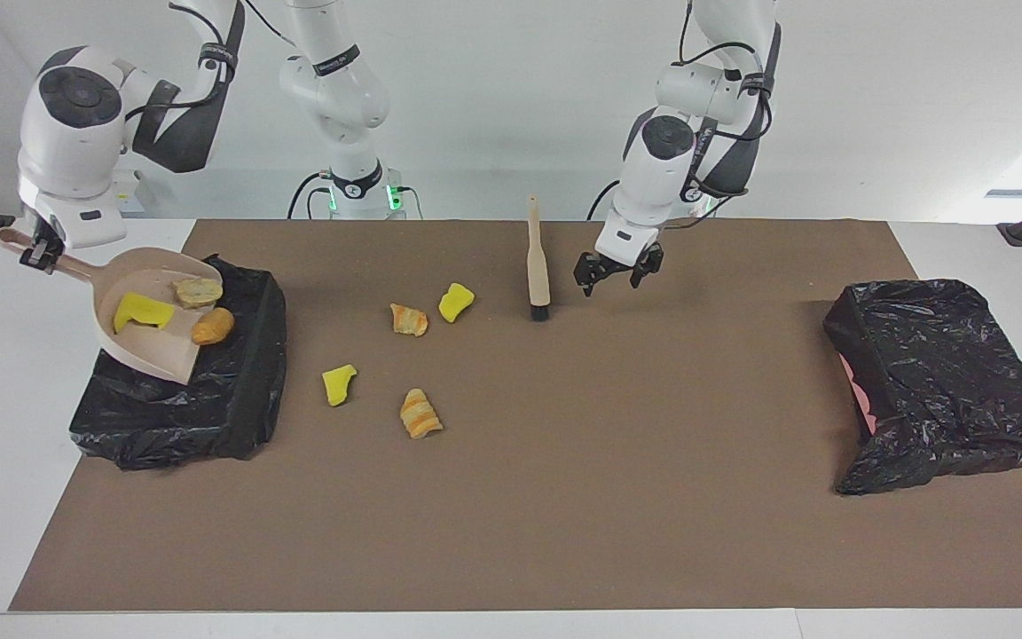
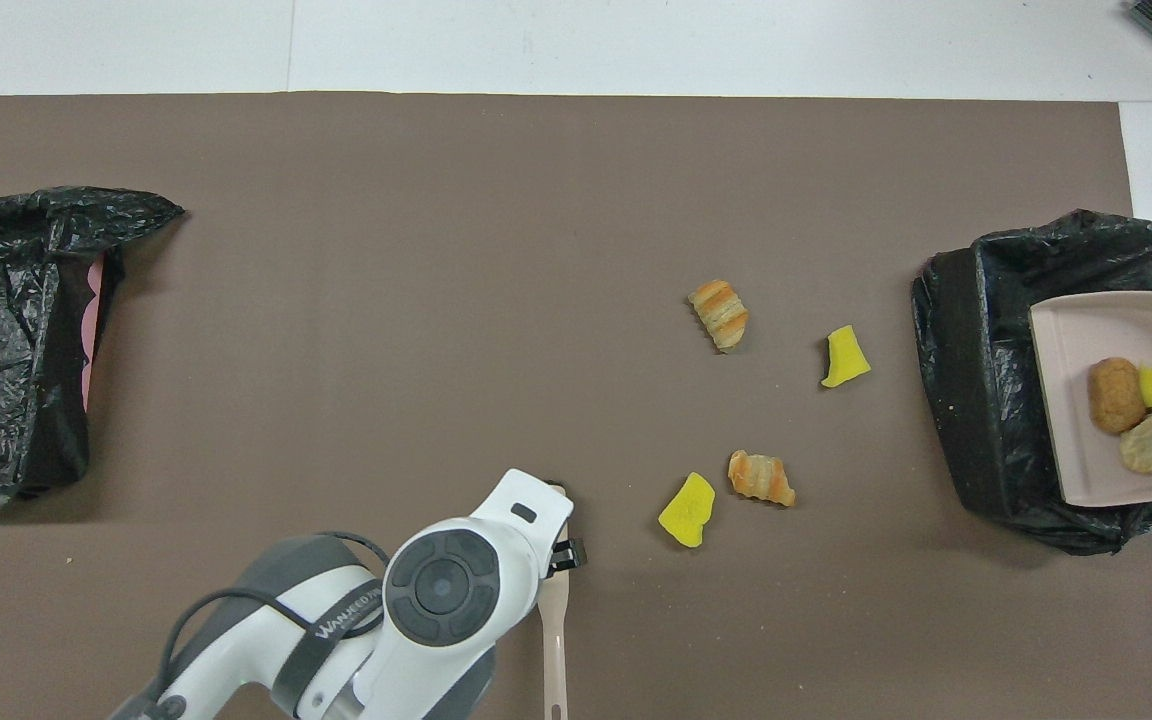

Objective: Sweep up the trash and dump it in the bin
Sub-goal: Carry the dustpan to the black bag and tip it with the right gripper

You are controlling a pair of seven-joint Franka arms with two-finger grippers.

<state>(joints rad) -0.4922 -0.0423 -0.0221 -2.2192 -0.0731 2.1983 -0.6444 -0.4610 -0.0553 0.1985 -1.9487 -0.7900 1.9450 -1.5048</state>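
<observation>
Four pieces of trash lie on the brown mat: a yellow chunk [image 1: 456, 302], a striped lump [image 1: 408, 319], a yellow chunk [image 1: 338, 383] and a striped lump [image 1: 420, 414]. Three more scraps [image 1: 196, 291] lie in the beige dustpan [image 1: 156, 351], which tilts lip-down over the black-lined bin [image 1: 236, 390]. My right gripper [image 1: 32, 255] is shut on the dustpan's raised handle. The beige brush [image 1: 536, 257] stands on its bristles with nothing holding it. My left gripper [image 1: 617, 271] hangs open beside the brush, toward the left arm's end. In the overhead view the dustpan [image 2: 1066, 420] sits over the bin [image 2: 976, 400].
A second black bag-lined bin [image 1: 946, 382] lies at the left arm's end of the mat. In the overhead view my left wrist covers part of the brush [image 2: 554, 640].
</observation>
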